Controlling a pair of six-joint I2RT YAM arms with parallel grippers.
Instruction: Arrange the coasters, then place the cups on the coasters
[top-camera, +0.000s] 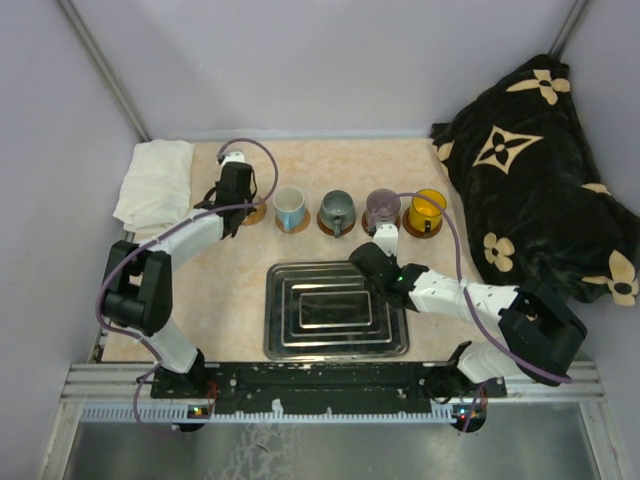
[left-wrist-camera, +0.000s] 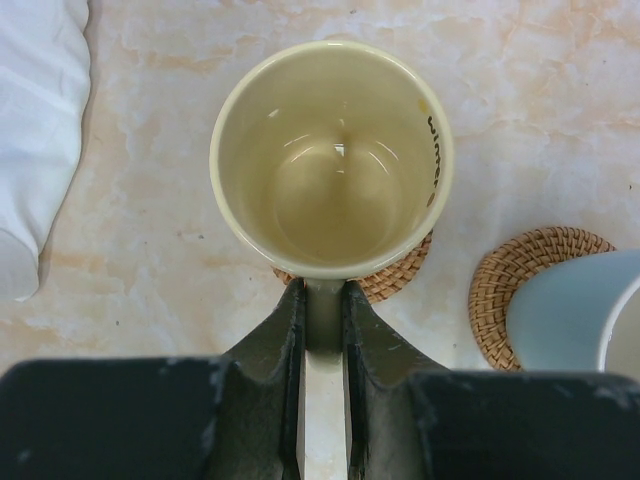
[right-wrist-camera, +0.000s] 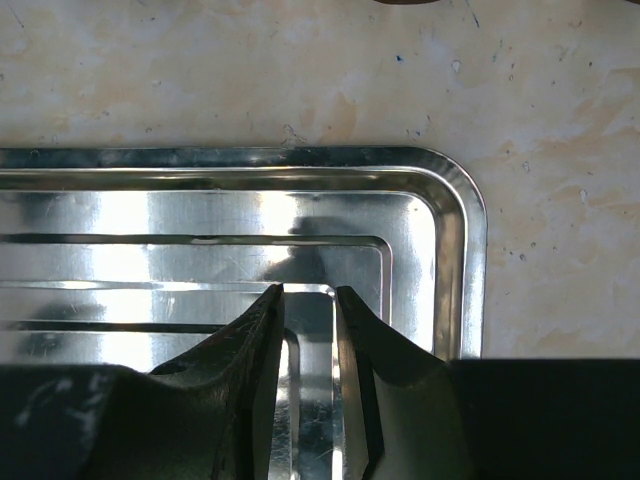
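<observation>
A row of cups stands on round woven coasters at the back of the table: light blue with white inside (top-camera: 289, 207), grey (top-camera: 337, 210), purple (top-camera: 383, 206) and orange-yellow (top-camera: 426, 210). At the row's left end my left gripper (top-camera: 237, 190) covers the cream-yellow cup (left-wrist-camera: 330, 150). In the left wrist view that gripper (left-wrist-camera: 323, 290) is shut on the cup's handle, and the cup sits over a coaster (left-wrist-camera: 400, 278). The neighbouring coaster (left-wrist-camera: 520, 265) bears the light blue cup (left-wrist-camera: 575, 310). My right gripper (top-camera: 362, 255) (right-wrist-camera: 308, 290) hangs over the tray's far right corner, jaws slightly apart and empty.
A rectangular metal tray (top-camera: 290, 345) (right-wrist-camera: 440, 200) lies at the table's middle front. A folded white cloth (top-camera: 155, 180) (left-wrist-camera: 35, 130) rests at the back left. A black blanket with cream flowers (top-camera: 540, 180) is heaped on the right.
</observation>
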